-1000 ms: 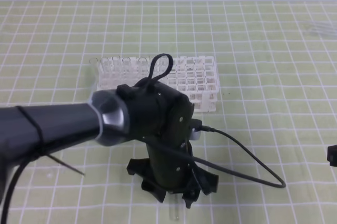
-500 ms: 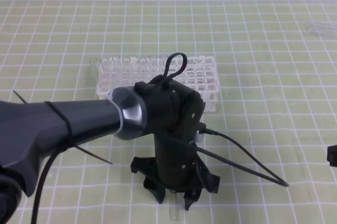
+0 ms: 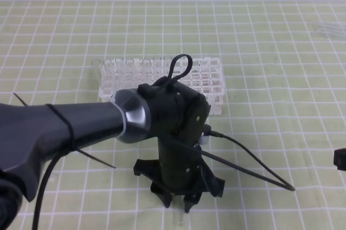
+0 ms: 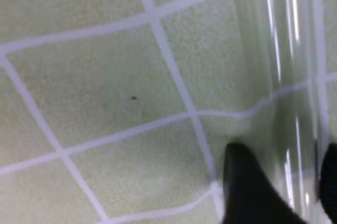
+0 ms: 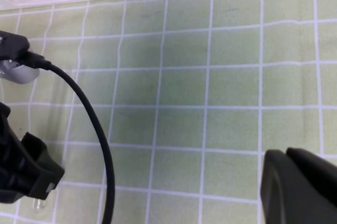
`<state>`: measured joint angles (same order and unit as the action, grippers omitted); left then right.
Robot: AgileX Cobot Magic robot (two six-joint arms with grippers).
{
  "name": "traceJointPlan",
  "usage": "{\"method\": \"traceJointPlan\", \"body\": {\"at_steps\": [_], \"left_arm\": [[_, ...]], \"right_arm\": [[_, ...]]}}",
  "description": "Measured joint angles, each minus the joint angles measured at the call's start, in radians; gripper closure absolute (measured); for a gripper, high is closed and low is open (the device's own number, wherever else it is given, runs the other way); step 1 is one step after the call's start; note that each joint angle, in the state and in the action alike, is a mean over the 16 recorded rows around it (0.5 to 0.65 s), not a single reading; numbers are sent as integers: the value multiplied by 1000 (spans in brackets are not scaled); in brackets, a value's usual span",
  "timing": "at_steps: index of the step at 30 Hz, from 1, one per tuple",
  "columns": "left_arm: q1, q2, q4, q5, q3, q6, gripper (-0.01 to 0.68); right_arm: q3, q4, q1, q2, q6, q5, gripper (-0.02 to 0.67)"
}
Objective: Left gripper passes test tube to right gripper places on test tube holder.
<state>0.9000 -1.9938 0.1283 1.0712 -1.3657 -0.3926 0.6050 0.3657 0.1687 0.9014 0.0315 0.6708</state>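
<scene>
Glass is what worries me: the tube lies flat on the green gridded mat, between the fingers of my left gripper, which stands straight down over it at the near edge of the table. My fingers sit on either side of the tube, narrowed close to it, but I cannot tell whether they press it or just flank it. If I lift before the pinch is firm, the round wall could roll out and slip free; if I squeeze off centre, it could pivot and tip as it rises. My right gripper waits shut and empty, well apart at the right edge, so the handover could miss if it is not opened in time. The holder stands behind my left arm.
</scene>
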Motion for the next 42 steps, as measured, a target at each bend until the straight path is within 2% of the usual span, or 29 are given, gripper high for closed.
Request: {"method": "traceJointPlan", "body": {"at_steps": [10,22,31,42], "left_arm": [[0,-1,-6,48,-1,7,526],[0,0,-5,91,-11,66,558],[0,25,-10,132,-84,123,594],[1,232,-82,106,-146,182,625]], "right_arm": [[0,8,0,0,3,0,666],[0,9,0,0,3,0,666],[0,9,0,0,4,0,666],[6,14,0,1,7,26,666]]}}
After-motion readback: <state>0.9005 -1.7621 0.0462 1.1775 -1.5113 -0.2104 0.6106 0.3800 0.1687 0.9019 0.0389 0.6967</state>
